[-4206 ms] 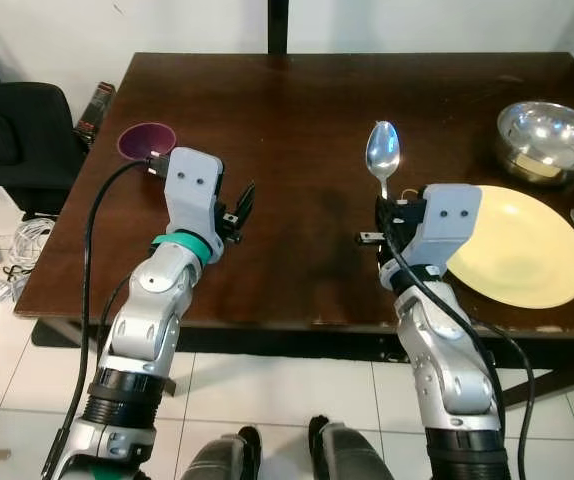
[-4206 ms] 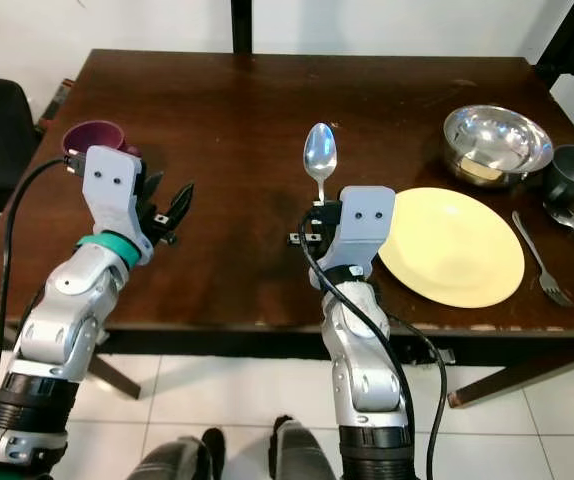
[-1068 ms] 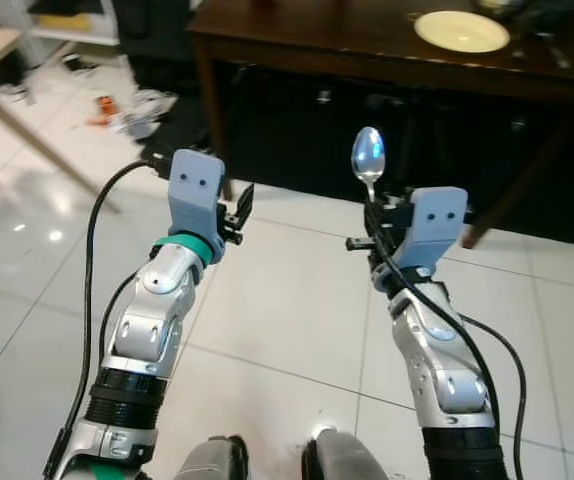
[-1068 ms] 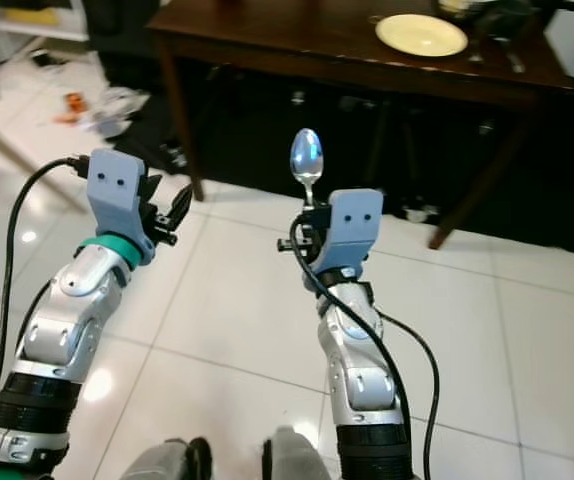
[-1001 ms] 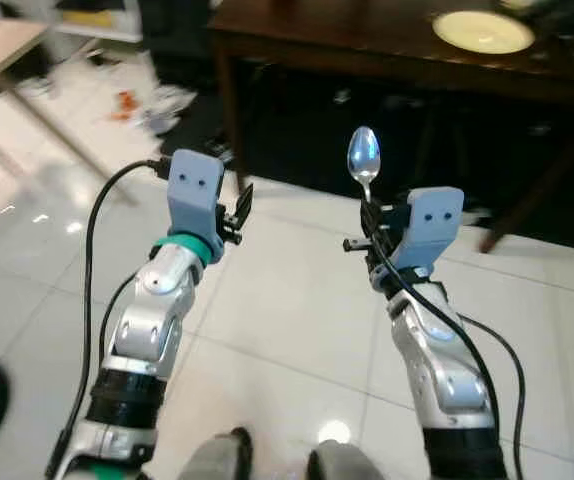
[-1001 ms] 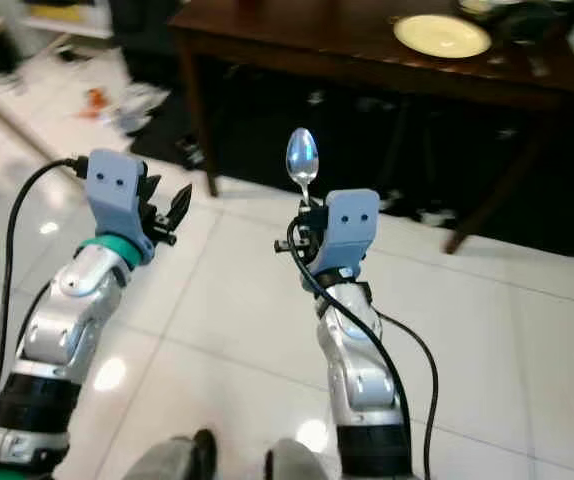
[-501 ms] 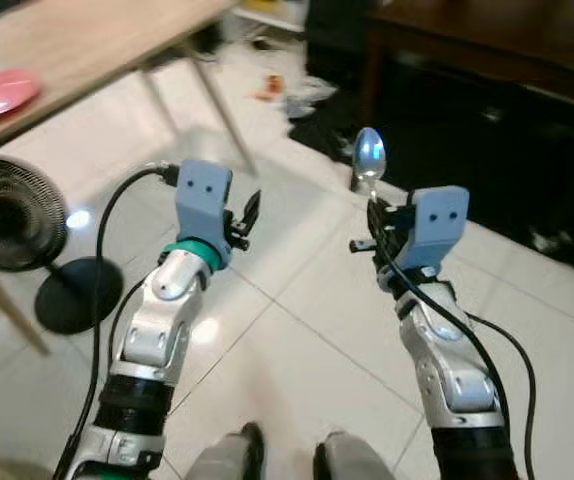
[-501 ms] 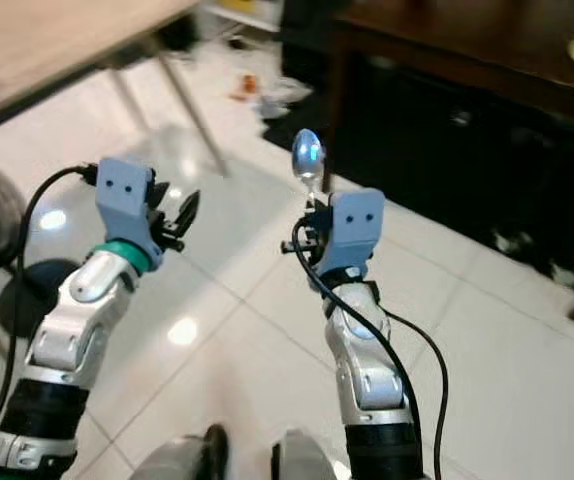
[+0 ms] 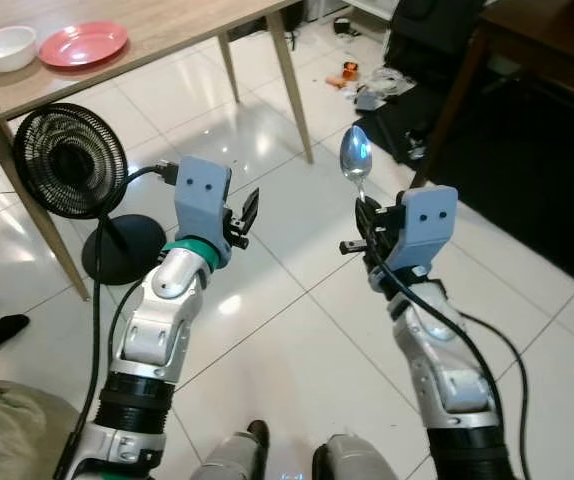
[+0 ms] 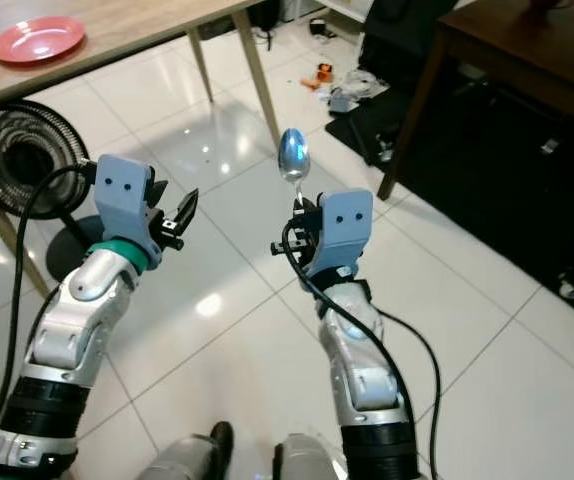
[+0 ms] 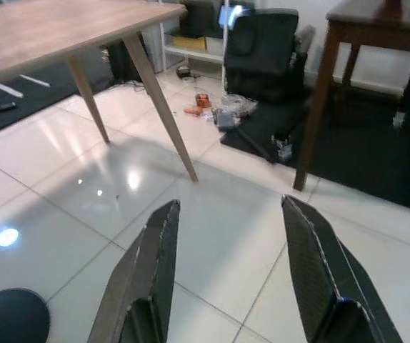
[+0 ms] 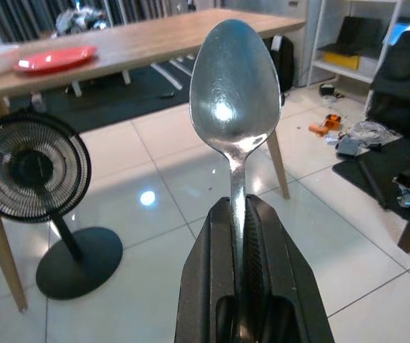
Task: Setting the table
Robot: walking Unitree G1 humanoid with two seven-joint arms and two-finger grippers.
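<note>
The right tool [image 9: 364, 215] is clamped on the handle of a spoon [image 9: 354, 160], held upright with its bowl on top, out over the tiled floor [image 9: 297, 330]. The left tool [image 9: 243, 213] hangs empty, fingers apart. Well beyond and to the robot's left stands the light bench [image 9: 147, 35]; a red plate [image 9: 83, 44] and white bowl [image 9: 3, 47] sit near its front edge. The right arm carries the spoon, so it would likely reach across leftward.

I see a polished metal spoon [image 12: 235, 114], mirror-bright, between matt black fingers [image 12: 206, 286]. Glossy white floor tiles [image 9: 297, 340] lower centre; pale matt wooden table [image 9: 157, 30] upper left.
</note>
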